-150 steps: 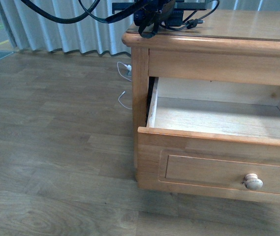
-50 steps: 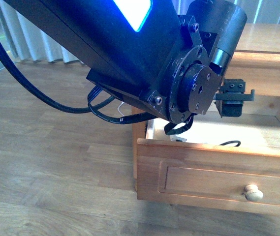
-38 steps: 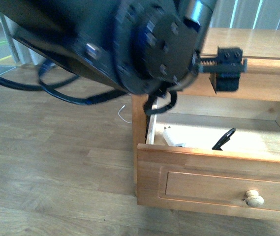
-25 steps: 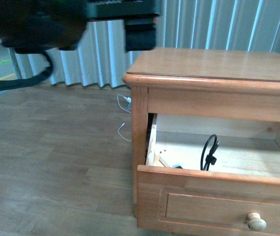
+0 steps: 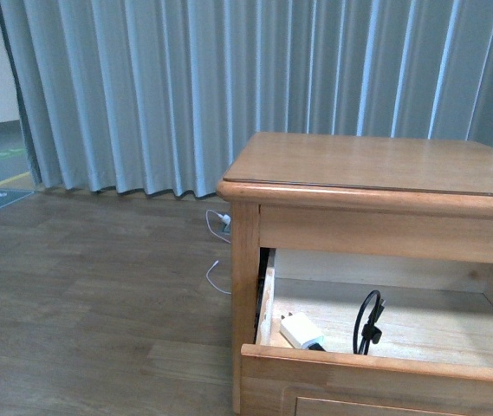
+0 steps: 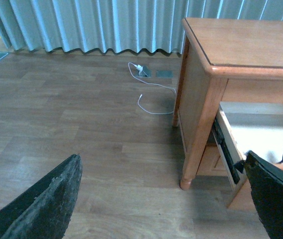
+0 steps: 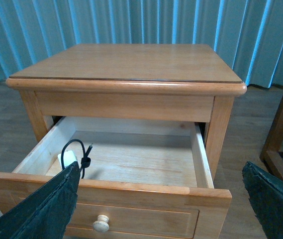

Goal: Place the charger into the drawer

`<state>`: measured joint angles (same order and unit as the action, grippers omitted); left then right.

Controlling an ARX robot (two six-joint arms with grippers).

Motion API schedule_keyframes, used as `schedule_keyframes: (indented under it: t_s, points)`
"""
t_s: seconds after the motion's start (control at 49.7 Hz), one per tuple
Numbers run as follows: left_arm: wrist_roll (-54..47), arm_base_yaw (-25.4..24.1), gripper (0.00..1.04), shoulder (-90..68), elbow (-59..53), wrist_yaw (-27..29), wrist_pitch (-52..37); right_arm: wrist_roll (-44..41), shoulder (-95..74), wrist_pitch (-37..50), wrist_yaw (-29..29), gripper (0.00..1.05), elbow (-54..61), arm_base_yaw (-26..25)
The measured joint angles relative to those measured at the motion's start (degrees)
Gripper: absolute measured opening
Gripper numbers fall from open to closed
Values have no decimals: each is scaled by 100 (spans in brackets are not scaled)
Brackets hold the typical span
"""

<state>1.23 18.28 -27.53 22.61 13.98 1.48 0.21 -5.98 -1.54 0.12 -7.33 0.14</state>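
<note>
pulled my arm clear; charger point(image 5: 301, 330) sits in drawer point(image 5: 385, 362). left gripper point(image 6: 162, 199), right gripper point(image 7: 158, 199) gape empty; upright loop point(image 5: 368, 322) may snag on shutting.

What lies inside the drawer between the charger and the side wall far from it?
Nothing. In the right wrist view the bottom of the drawer is bare wood from the charger to that wall.

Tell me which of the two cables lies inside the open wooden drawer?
The looped black cable on the small white boxy adapter; the thin white cable lies on the floor.
</note>
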Motion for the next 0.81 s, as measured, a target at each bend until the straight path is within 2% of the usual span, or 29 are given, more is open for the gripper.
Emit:
schedule_keyframes:
  t_s: [0.081,0.201,0.463,0.523,0.584,0.664,0.805]
  points:
    - [258,-302,99,1099,-437,-210,778,0,0,0,0,97,0,0]
    - [601,-933,99,1617,-861,-592,872,0,0,0,0,97,0,0]
    - [719,-1086,97,1685,-925,-761,804,0,0,0,0,97,0,0]
    - [393,-1488,87,1871,-1167,-1279,299,0,0,0,0,97,0,0]
    - [190,-1731,76,2013,-1309,-1351,92,0,0,0,0,97,0,0]
    - [68,-1797,62,2103,-1440,-1362,26,0,0,0,-2,97,0,0]
    - [-37,-1808,28,2260,-1692,-1384,-24,0,2,0,0,97,0,0]
